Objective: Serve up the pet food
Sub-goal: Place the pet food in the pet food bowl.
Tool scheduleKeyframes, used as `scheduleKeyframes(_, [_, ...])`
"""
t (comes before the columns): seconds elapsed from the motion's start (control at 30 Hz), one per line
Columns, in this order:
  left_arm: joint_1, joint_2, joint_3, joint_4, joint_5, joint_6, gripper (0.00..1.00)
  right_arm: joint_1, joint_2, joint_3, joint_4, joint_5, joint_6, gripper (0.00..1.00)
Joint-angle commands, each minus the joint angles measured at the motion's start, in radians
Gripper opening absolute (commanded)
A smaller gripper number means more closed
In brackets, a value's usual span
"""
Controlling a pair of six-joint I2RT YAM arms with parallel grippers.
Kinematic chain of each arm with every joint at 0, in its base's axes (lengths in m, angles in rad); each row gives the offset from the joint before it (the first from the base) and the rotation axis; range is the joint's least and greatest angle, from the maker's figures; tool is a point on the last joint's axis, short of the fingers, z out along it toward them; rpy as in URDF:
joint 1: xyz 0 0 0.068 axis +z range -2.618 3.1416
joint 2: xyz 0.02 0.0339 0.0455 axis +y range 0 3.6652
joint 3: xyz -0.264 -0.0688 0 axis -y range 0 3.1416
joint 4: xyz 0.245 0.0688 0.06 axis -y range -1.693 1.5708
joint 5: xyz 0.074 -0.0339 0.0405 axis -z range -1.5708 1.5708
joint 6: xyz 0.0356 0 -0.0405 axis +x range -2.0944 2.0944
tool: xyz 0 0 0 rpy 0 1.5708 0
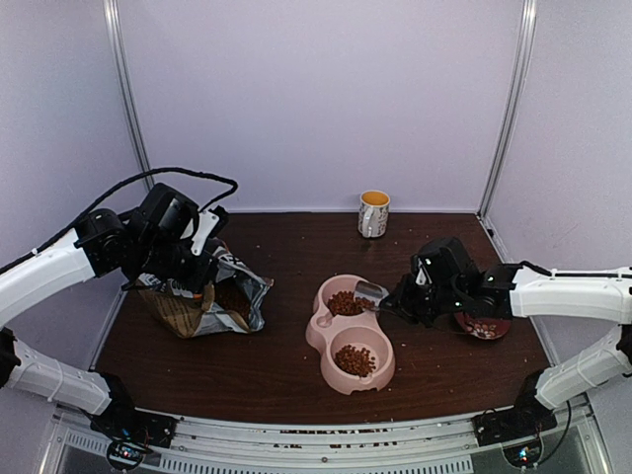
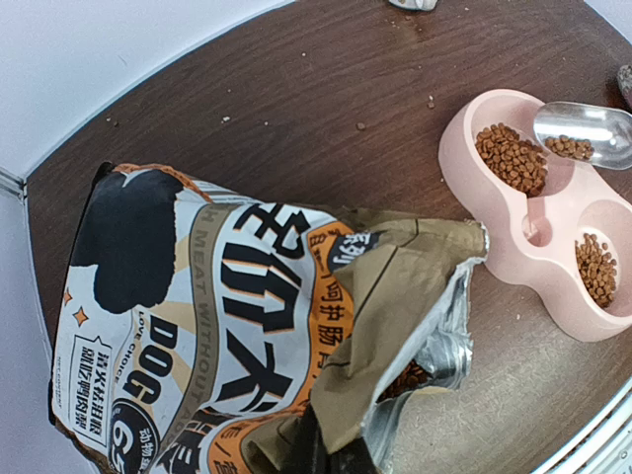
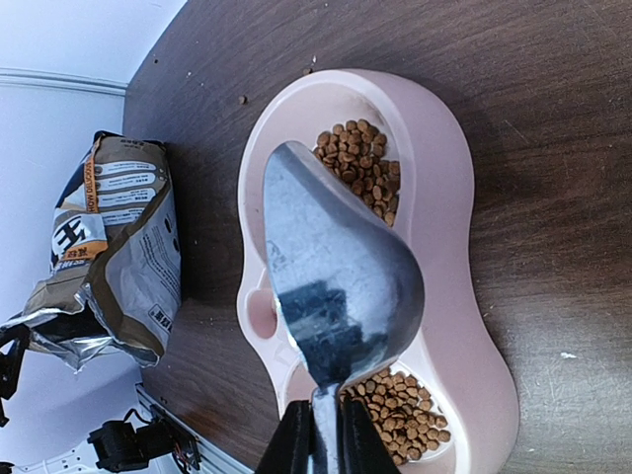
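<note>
The right gripper [image 3: 324, 439] is shut tight on the handle of a shiny metal scoop [image 3: 336, 267]. The scoop hangs over the far cup of the pink bowl [image 3: 449, 247], tipped with its mouth down. The left wrist view shows a few bits of pet food [image 2: 568, 146] inside the scoop. More pet food lies in both cups of the bowl, and the far cup has a good pile. Some crumbs lie on the brown surface [image 2: 326, 89].

The left gripper [image 1: 202, 269] is closed too. It pinches the top of the food bag [image 2: 247, 296] and holds it up with its mouth open.

I think the step now is pouring the scoop into the far cup. Next, the scoop needs to tip a bit more so the last bits slide out. It should be held right over the cup so nothing drops on the surface. The bag should be held upright in case another scoop is needed.
</note>
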Motion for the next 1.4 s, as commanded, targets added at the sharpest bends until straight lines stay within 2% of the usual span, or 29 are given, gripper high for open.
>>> scheduleKeyframes(0.0, [0.004,-0.034,0.022,0.109,-0.044,0.014,0.0,-0.001,0.01,0.049,-0.028,0.04,-0.031,0.0])
scheduleKeyframes(0.73, [0.004,-0.037,0.022,0.11,-0.046,0.014,0.0,0.1,0.15,0.294,-0.341,0.209,-0.165,0.0])
scheduleKeyframes(1.03, [0.004,-0.039,0.021,0.109,-0.045,0.014,0.0,0.117,0.173,0.336,-0.38,0.224,-0.186,0.0])
scheduleKeyframes(1.37, [0.004,-0.039,0.022,0.11,-0.047,0.014,0.0,0.111,0.139,0.348,-0.343,0.205,-0.193,0.0])
